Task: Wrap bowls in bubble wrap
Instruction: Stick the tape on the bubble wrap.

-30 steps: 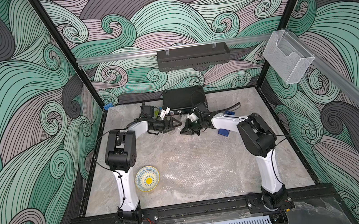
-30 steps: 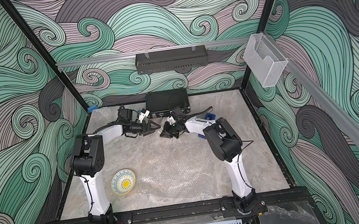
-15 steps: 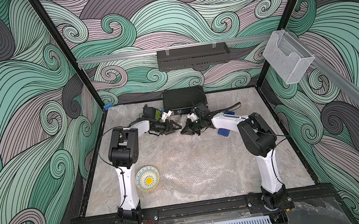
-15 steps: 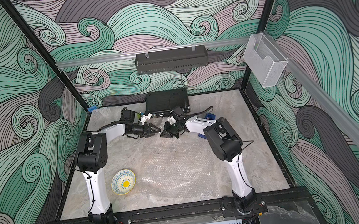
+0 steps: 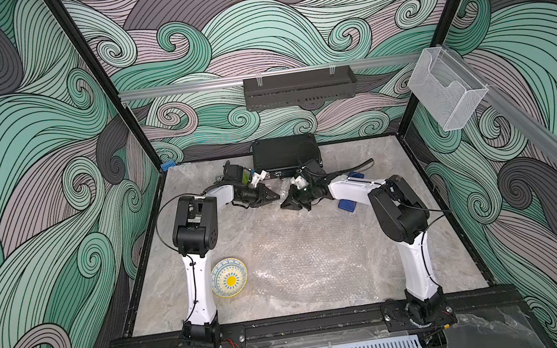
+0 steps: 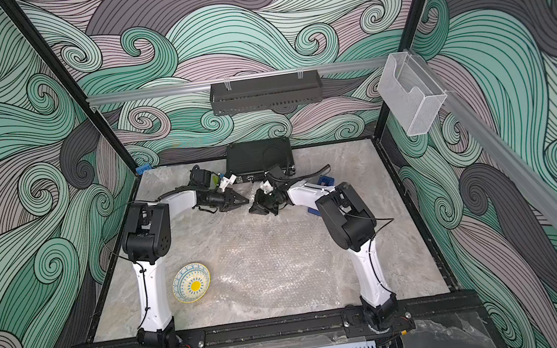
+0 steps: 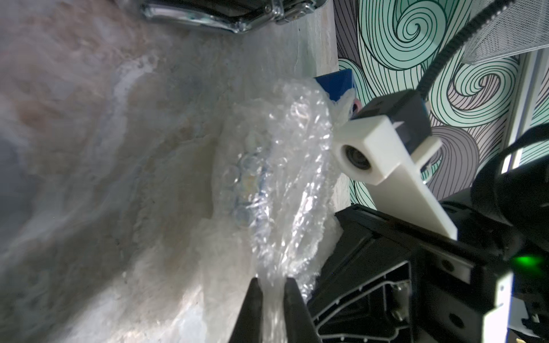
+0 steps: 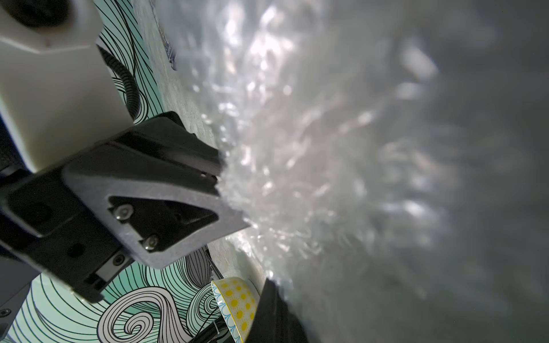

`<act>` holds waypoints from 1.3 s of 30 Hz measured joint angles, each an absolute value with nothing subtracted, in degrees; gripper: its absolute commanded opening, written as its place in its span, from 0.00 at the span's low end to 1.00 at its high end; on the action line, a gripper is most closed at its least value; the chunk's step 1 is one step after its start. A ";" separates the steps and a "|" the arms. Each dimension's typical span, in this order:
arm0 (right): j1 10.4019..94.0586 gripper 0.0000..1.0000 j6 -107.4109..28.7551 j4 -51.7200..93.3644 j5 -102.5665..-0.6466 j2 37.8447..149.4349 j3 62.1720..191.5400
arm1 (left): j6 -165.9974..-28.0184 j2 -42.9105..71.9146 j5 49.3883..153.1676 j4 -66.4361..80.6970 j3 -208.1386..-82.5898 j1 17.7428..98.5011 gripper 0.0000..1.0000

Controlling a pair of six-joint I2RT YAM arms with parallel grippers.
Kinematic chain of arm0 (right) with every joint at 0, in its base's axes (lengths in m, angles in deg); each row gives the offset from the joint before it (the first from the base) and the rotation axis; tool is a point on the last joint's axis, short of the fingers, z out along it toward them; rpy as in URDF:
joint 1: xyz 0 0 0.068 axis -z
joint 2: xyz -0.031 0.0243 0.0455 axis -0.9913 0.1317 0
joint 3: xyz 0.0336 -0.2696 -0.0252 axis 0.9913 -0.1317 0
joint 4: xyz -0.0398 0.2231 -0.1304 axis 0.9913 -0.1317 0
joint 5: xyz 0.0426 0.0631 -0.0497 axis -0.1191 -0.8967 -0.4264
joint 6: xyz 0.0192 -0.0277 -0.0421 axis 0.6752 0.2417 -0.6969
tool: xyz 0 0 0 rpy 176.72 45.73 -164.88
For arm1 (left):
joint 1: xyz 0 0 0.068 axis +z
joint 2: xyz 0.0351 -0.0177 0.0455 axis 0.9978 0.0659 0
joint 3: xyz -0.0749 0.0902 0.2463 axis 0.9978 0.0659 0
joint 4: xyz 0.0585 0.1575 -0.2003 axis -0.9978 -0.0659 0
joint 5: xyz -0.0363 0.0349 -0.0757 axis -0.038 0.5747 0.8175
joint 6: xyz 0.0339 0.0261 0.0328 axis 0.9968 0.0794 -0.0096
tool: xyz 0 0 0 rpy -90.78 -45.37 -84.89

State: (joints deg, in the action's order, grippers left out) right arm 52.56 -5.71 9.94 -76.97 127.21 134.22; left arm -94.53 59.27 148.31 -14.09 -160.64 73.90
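Note:
A cream bowl with a yellow centre sits beside the left arm's base; the right wrist view catches its rim. At the far middle of the table, my left gripper and right gripper meet tip to tip. Seen from the left wrist, the left gripper is shut on the edge of a crumpled bubble wrap bundle, and a bluish shape shows through the wrap. That wrap fills the right wrist view, bunched against the right gripper's finger, which is shut on it.
A flat sheet of bubble wrap lies in the middle of the marble table. A black box stands at the back wall. Blue blocks lie under the right forearm. A clear holder hangs at the right.
The left gripper's jaws have closed onto the bubble wrap and the left arm has shifted slightly rightward. The right arm and the cream bowl have not moved.

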 measured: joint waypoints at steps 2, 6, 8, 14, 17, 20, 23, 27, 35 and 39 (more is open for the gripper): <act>52.56 0.00 -5.71 9.89 -76.97 127.21 134.22 | -94.86 59.30 148.29 -14.09 -160.66 73.90 0.06; 52.56 0.05 -5.69 9.92 -76.95 127.10 134.13 | -95.54 59.30 148.25 -14.15 -160.70 73.90 0.02; 52.56 0.12 -5.67 9.94 -76.93 126.70 133.80 | -95.71 59.30 148.20 -14.18 -160.75 73.90 0.02; 52.54 0.26 -5.67 10.20 -76.93 124.30 131.16 | -96.08 59.30 148.07 -14.33 -160.75 73.53 0.01; 52.52 0.33 -5.69 9.76 -77.04 122.79 129.28 | -96.30 59.30 147.92 -14.29 -160.75 73.60 0.00; 52.43 0.37 -5.95 9.59 -77.13 121.94 127.95 | -96.43 59.30 147.88 -14.26 -160.75 73.60 0.00; 52.46 0.40 -6.54 9.28 -77.13 120.72 126.31 | -96.58 59.30 147.81 -14.24 -160.75 73.60 0.00; 52.46 0.33 -8.51 5.96 -76.36 117.57 124.34 | -96.80 59.30 147.61 -14.24 -160.75 73.66 0.00; 51.67 0.07 -12.62 -0.25 -73.34 109.26 126.68 | -96.85 59.30 147.44 -14.24 -160.75 73.66 0.00; 50.49 0.03 -13.36 -0.86 -73.26 114.03 134.57 | -96.85 59.30 147.37 -14.24 -160.75 73.66 0.00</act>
State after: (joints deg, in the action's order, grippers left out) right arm 50.49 -13.36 -0.86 -73.26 114.03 134.57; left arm -96.85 59.30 147.37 -14.24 -160.75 73.66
